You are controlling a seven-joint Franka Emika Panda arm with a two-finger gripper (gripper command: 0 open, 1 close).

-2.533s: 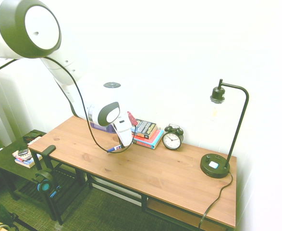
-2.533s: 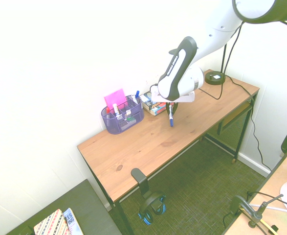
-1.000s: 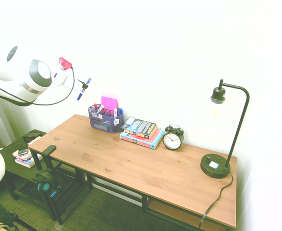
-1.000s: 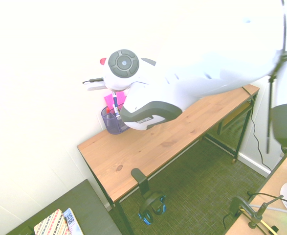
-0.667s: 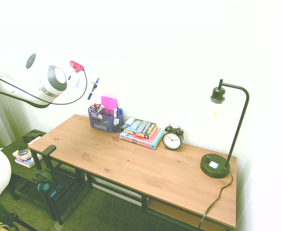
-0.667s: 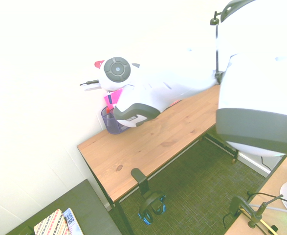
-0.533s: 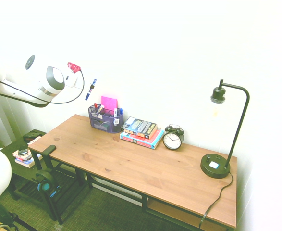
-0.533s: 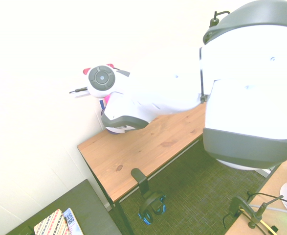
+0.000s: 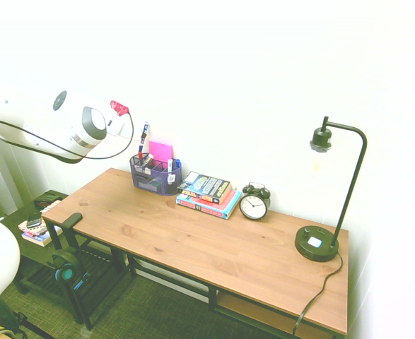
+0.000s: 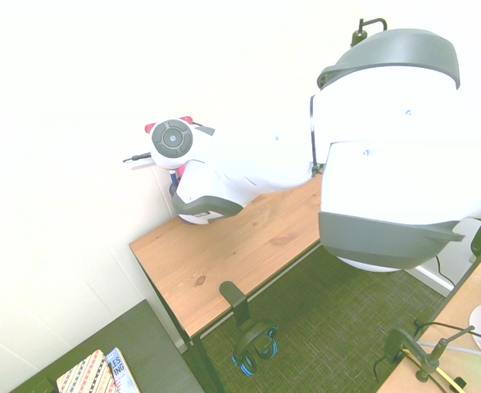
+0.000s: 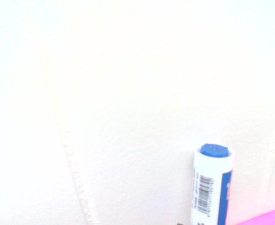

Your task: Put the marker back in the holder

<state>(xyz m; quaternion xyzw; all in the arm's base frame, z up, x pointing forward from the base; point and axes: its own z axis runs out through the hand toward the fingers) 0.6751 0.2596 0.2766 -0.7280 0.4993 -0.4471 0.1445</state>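
Gripping marker [image 9: 144,134] in closed jaws | lower near-upright into left end of holder [image 9: 149,185] | clear red-topped pen [image 9: 141,156] | release once seated

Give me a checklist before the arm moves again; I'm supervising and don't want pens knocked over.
1. Marker held in the gripper: ok
2. Marker roughly upright: ok, leaning slightly
3. Marker over the holder: ok, at its left end in the first exterior view
4. Marker's lower end clear of the red-topped pen: cannot tell, they overlap in view
5. Holder standing upright on the desk: ok
6. Marker released into the holder: not ok, not yet done
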